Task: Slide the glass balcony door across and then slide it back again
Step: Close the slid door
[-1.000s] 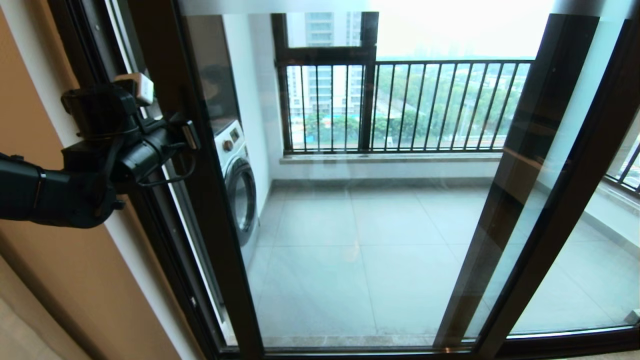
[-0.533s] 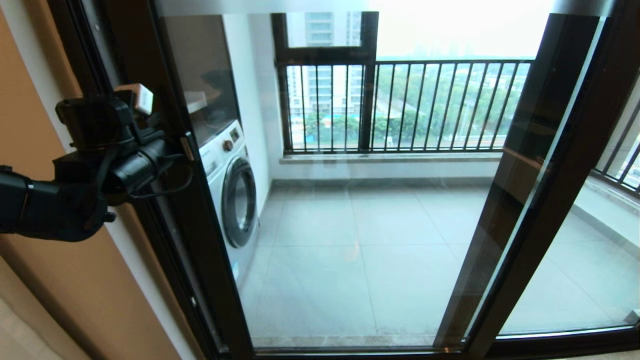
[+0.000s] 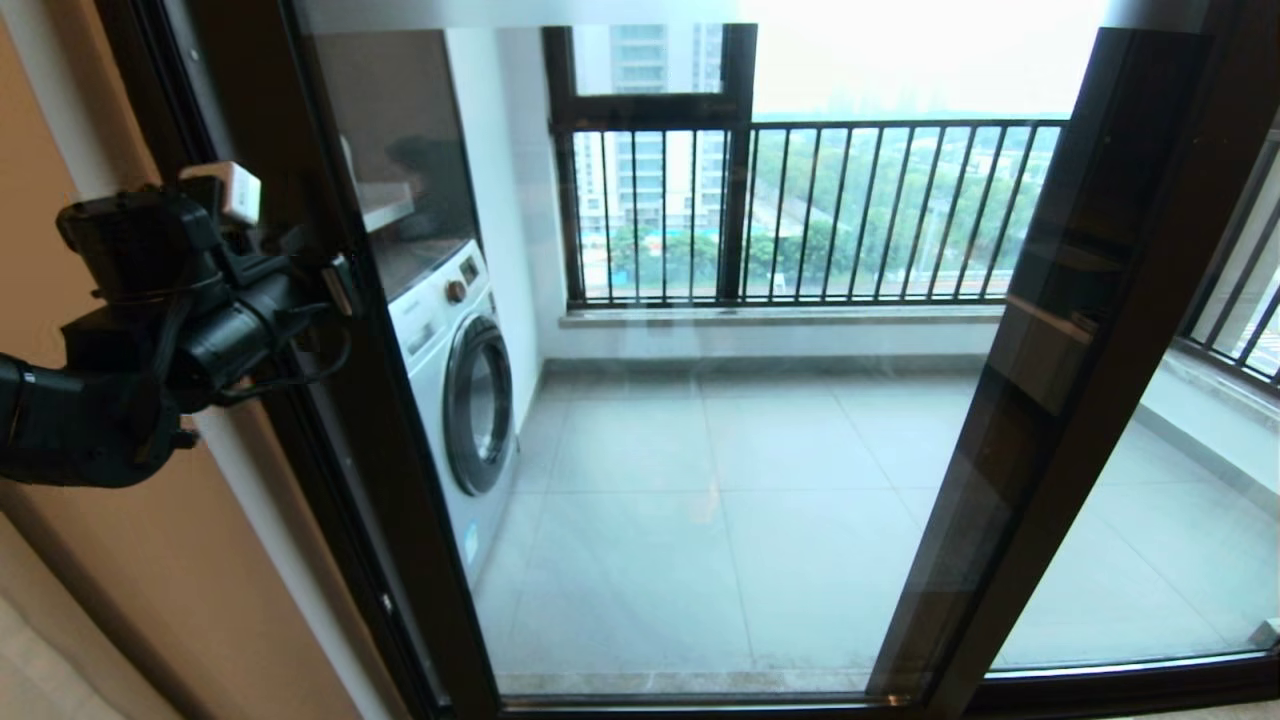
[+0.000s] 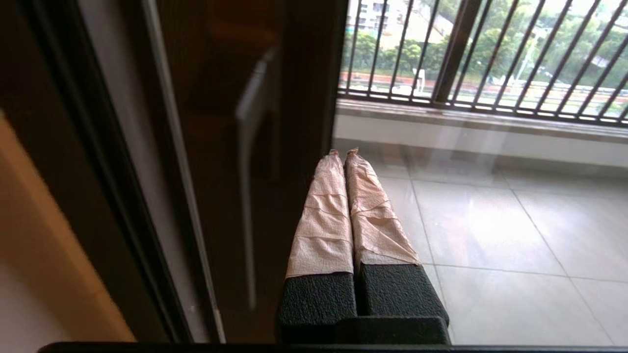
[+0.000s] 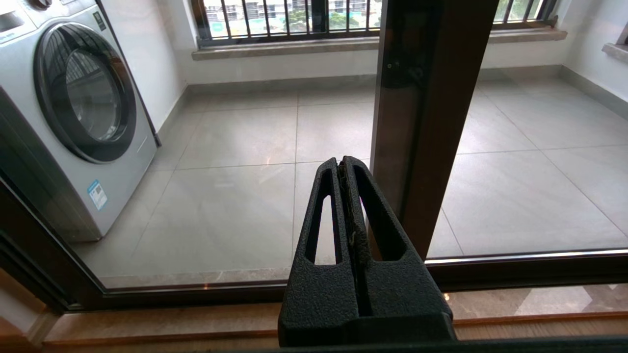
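Note:
The glass balcony door (image 3: 720, 420) fills the middle of the head view. Its dark left upright (image 3: 350, 330) stands close to the outer frame at the left. The short bar handle (image 4: 249, 147) shows on that upright in the left wrist view. My left gripper (image 3: 338, 288) is raised at the left against this upright. Its tape-wrapped fingers (image 4: 324, 206) are shut with nothing between them, and the tips (image 4: 343, 153) lie beside the upright's glass-side edge, next to the handle. My right gripper (image 5: 343, 161) is shut and empty, low before the glass beside the right upright (image 5: 427, 122). It is out of the head view.
A washing machine (image 3: 460, 380) stands on the balcony's left side behind the glass. The window with black railing bars (image 3: 850, 210) runs along the back. A tan wall (image 3: 60, 150) borders the frame at the left. Another dark-framed glass panel (image 3: 1180, 500) overlaps at the right. The floor track (image 5: 196, 289) runs below.
The door has slid to the left, and my left gripper has moved left with its upright. More of the washing machine now shows through the glass.

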Available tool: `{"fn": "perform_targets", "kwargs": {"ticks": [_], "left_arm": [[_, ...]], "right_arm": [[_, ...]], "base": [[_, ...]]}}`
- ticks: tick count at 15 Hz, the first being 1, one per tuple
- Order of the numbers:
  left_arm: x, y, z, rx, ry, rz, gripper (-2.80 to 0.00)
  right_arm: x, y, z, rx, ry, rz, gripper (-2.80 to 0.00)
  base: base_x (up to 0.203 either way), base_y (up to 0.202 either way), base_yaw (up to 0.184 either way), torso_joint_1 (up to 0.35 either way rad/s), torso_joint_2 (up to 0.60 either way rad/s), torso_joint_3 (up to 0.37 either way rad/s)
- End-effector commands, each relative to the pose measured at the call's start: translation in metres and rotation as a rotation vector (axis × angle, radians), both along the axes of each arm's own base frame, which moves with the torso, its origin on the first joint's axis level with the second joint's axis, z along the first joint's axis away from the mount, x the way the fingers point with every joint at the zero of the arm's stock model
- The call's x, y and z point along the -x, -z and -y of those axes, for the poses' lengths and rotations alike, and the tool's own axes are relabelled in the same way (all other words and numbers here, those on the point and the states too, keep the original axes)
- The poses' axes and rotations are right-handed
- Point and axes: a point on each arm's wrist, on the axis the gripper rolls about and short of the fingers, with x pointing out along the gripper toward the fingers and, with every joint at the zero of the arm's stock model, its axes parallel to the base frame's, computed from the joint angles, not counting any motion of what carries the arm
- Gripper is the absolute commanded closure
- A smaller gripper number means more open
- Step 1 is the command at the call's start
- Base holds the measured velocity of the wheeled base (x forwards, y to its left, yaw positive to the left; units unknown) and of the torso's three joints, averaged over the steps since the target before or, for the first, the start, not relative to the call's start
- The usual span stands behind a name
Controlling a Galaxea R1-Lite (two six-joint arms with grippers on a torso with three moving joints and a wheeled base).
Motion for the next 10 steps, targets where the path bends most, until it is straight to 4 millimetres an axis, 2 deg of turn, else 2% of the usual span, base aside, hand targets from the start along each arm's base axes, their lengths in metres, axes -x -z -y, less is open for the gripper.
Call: {"fn": "perform_targets", "kwargs": {"ticks": [1,10], "left_arm": [[-0.004,0.001,-0.013,0.000,-0.030,0.002,0.00],[-0.042,0.005,-0.045,-0.001,-0.099,0.018,0.00]], "right_arm": [[0.000,0.000,0.000,0.000,-0.002,0.000,0.00],[0.000,0.000,0.000,0.000,-0.002,0.000,0.00]], "base": [[0.000,0.000,0.000,0.000,0.00,0.000],[0.000,0.000,0.000,0.000,0.00,0.000]]}}
